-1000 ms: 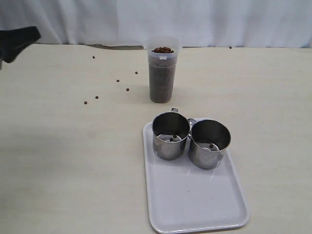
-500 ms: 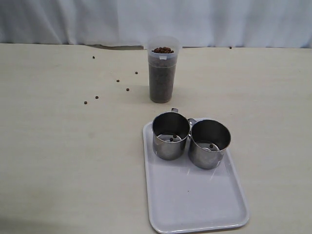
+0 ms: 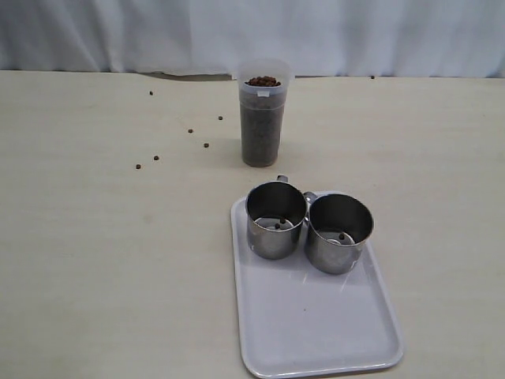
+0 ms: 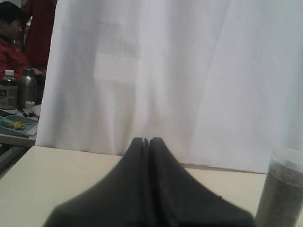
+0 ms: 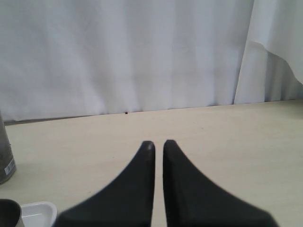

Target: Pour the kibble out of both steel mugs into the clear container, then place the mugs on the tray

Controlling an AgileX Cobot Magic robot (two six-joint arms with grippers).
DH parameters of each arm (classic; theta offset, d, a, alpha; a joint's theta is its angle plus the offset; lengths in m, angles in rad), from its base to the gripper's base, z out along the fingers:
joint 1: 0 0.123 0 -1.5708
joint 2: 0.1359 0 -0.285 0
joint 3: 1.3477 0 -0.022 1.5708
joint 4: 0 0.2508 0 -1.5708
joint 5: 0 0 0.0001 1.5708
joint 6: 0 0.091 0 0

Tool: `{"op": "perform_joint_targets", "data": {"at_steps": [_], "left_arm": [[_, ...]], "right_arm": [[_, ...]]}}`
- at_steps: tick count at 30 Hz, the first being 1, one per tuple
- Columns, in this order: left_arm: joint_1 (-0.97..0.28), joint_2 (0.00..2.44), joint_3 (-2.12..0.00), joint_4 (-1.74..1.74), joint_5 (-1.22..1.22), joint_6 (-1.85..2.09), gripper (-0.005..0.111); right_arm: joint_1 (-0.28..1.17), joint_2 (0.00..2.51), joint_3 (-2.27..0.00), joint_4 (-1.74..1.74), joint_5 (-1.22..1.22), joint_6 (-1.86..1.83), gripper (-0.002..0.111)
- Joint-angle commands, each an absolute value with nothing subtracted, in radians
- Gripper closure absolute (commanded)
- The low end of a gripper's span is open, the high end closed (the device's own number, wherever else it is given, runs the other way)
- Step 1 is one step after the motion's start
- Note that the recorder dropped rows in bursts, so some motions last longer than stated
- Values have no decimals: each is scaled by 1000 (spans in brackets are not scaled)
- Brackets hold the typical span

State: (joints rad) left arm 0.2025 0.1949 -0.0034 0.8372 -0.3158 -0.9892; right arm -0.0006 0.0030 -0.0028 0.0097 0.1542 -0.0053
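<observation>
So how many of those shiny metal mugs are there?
2. The left steel mug and the right steel mug stand upright, side by side, at the far end of the white tray. None looks hidden.

This looks like a curtained-off test bay in a shared lab or workroom. A white curtain [image 4: 189,85] hangs beyond the left fingers [image 4: 139,179], along the far edge of a beige table [image 3: 95,237]. Past the curtain's edge are a person in red [image 4: 14,42], a dark bottle [image 4: 8,90] and a steel flask [image 4: 29,87].
</observation>
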Motion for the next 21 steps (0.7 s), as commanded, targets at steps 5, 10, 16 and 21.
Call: {"op": "perform_joint_targets", "data": {"at_steps": [5, 10, 16, 21], "left_arm": [[76, 0, 0, 845, 17, -1046, 107], [74, 0, 0, 845, 9, -1048, 107], [74, 0, 0, 852, 7, -1048, 107], [74, 0, 0, 852, -16, -1048, 107]], "right_arm": [[-7, 0, 0, 11, 156, -12, 103], [-7, 0, 0, 11, 156, -12, 103], [-7, 0, 0, 11, 156, -12, 103], [-7, 0, 0, 11, 156, -12, 103]]}}
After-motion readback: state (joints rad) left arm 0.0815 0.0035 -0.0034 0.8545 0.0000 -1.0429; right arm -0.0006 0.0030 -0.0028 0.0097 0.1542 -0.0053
